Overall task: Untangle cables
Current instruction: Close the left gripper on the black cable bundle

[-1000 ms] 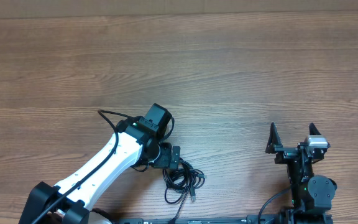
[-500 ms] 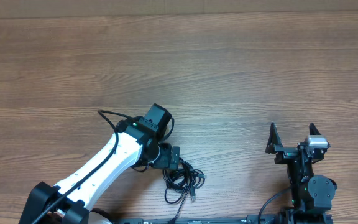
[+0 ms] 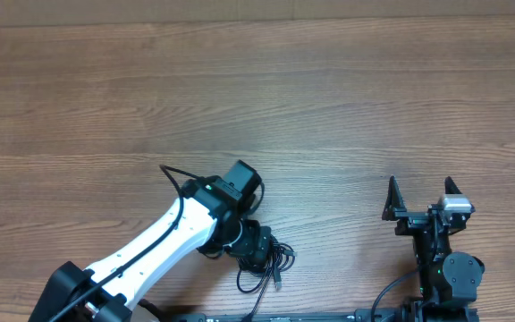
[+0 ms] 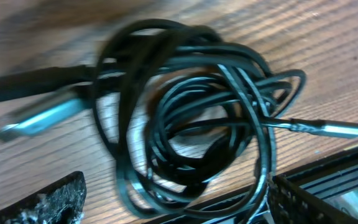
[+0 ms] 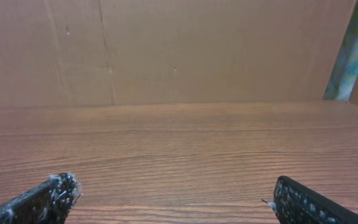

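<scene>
The cables [image 3: 275, 260] lie as one tangled bundle of thin black loops near the table's front edge. My left gripper [image 3: 259, 245] hangs right over the bundle's left part. In the left wrist view the cables [image 4: 253, 112] fill the picture. A silver-tipped plug [image 4: 347, 129] sticks out to the right and a blurred silver plug [image 4: 39, 118] lies at the left. My left gripper [image 4: 173, 200] is open, its fingers [image 4: 51, 202] either side of the lowest loops. My right gripper [image 3: 423, 199] stands open at the right, far from the bundle, and the right wrist view shows the right gripper [image 5: 176, 202] over bare wood.
The wooden table [image 3: 329, 98] stretches far back. A black frame rail [image 4: 328, 180] runs along the front edge just in front of the bundle. A brown cardboard wall [image 5: 166, 50] closes off the far side. The left arm's own thick cable [image 3: 173, 174] arches over its white link.
My left arm has swung right and toward the front edge, bringing its gripper down over the cable bundle. The right arm has not moved.
</scene>
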You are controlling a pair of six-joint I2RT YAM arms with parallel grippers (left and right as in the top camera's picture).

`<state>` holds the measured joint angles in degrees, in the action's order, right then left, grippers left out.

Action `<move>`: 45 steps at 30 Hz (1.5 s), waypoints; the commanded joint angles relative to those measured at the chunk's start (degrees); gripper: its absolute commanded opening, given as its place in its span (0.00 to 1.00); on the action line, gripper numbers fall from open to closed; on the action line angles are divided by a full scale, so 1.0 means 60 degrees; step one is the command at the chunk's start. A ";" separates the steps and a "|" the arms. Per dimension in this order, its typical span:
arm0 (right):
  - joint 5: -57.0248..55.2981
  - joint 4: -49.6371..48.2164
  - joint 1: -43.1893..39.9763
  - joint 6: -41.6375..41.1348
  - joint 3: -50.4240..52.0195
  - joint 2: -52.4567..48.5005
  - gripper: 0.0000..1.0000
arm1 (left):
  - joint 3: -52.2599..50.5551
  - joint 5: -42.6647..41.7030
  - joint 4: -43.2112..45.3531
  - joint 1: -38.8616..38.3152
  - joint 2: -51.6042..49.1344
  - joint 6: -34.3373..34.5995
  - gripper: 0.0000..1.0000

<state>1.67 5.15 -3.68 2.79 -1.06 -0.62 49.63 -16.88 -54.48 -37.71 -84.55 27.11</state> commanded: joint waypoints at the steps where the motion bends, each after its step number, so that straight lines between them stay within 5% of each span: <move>1: -0.0011 -0.0058 0.0033 0.0015 0.0098 0.0076 1.00 | -0.0131 -0.0095 0.0255 -0.0317 -0.0076 0.0619 0.86; 5: -0.0011 -0.0058 0.0033 0.0018 0.0098 0.0076 1.00 | -0.0131 -0.0091 0.0499 -0.0372 -0.0076 0.1071 0.69; 20: -0.0011 -0.0058 0.0033 0.0018 0.0098 0.0076 1.00 | -0.0586 0.0415 0.1027 -0.0415 -0.0076 0.1628 0.56; 23: -0.0011 -0.0058 0.0033 0.0018 0.0098 0.0076 1.00 | -0.0714 0.0437 0.1741 -0.0415 -0.0076 0.1581 0.42; 29: -0.0011 -0.0058 0.0033 0.0018 0.0098 0.0076 1.00 | -0.0918 0.0670 0.2029 -0.0415 -0.0076 0.1592 0.30; 32: -0.0011 -0.0058 0.0033 0.0018 0.0098 0.0076 1.00 | -0.0918 0.0663 0.2160 -0.0415 -0.0076 0.1541 0.04; 38: -0.0011 -0.0058 0.0033 0.0018 0.0098 0.0076 1.00 | -0.0168 -0.0372 0.2572 -0.0404 0.0342 -0.1982 0.04; 45: -0.0011 -0.0058 0.0033 0.0018 0.0098 0.0076 1.00 | 0.1858 0.0164 0.1665 -0.0397 0.1399 -0.3107 0.04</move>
<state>1.67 5.15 -3.70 2.79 -1.06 -0.62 54.65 -16.08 -42.17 -39.79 -79.75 14.96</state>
